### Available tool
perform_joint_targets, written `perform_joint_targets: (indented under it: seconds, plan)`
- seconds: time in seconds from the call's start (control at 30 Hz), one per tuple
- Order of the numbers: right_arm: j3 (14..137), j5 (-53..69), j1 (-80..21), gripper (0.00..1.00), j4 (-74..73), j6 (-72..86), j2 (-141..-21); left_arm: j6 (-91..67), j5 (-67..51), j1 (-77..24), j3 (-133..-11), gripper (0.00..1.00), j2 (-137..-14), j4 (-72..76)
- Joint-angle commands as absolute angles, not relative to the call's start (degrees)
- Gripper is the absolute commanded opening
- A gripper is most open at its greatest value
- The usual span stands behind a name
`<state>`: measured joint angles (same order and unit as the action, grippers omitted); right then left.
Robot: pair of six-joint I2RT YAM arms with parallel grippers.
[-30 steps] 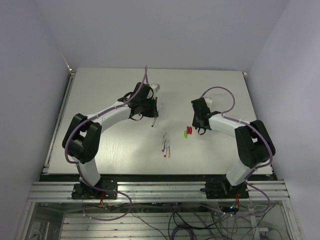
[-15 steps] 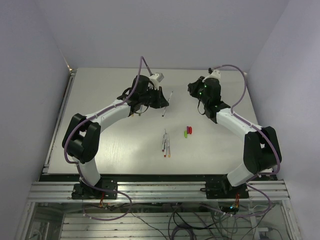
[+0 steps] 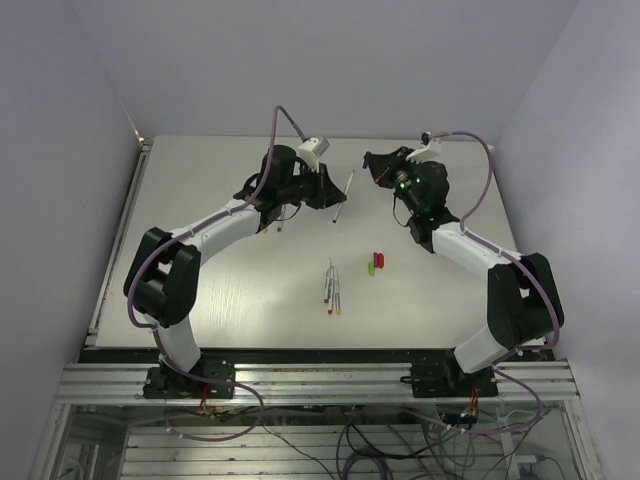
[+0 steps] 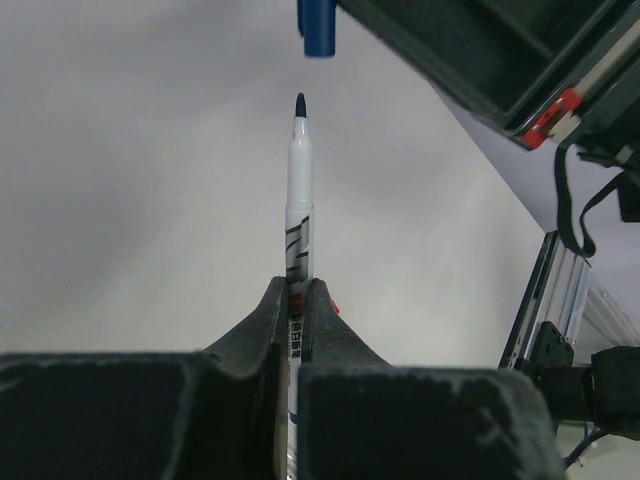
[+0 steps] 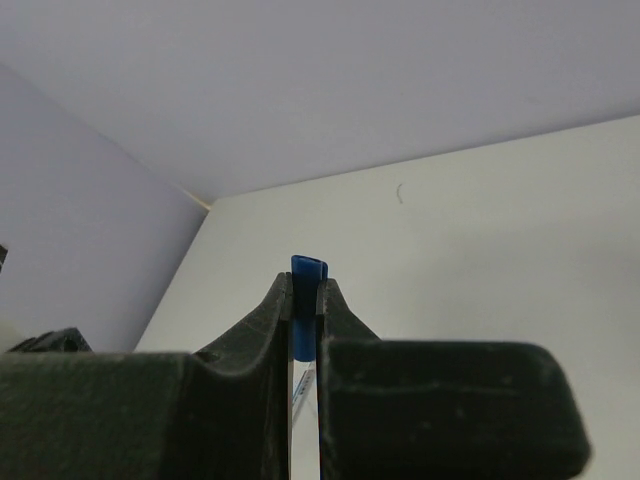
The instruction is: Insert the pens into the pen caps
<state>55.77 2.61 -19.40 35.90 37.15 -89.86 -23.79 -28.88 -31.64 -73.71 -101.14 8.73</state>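
Well beyond the loose pens (image 3: 332, 287) lying mid-table (image 3: 200, 180), both arms have come together in the air. A second ago the right gripper (image 3: 372, 163) was low beside the spare caps (image 3: 376, 263), just right of the loose pens, and the left gripper (image 3: 332, 200) held its pen (image 3: 346, 186) beyond them, tip towards the far side. Since then the right arm has lifted away towards the far side, and the left has swung its pen up to point at it.

The left jaws are clamped on the pen's lower barrel. Its dark blue tip stands just short of the blue cap (image 4: 318, 25), nearly in line but not yet inside. The right jaws are pinched on that cap, whose end shows above the fingers in the right wrist view.

I judge the pickup and rough lining-up done for this pair. What is left is the closing push, and a slight sideways error would make the tip catch the cap's rim.
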Motion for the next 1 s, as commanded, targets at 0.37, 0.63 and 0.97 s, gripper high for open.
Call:
perform_joint_targets:
  seconds: [0.37,0.63,0.97]
  plan:
    - [53.5,5.1,-20.7,0.0,44.8,39.3,-88.9,-23.0,-30.0,-31.8,-75.2,0.07,-98.8,12.4]
    - [53.9,5.2,-20.9,0.0,45.5,39.5,-89.3,-22.1,-28.6,-32.3,-74.9,0.07,-98.3,11.6]
    - [53.6,4.9,-21.6,0.0,46.5,39.9,-89.5,-22.7,-29.3,-32.5,-75.1,0.07,-98.8,12.0]
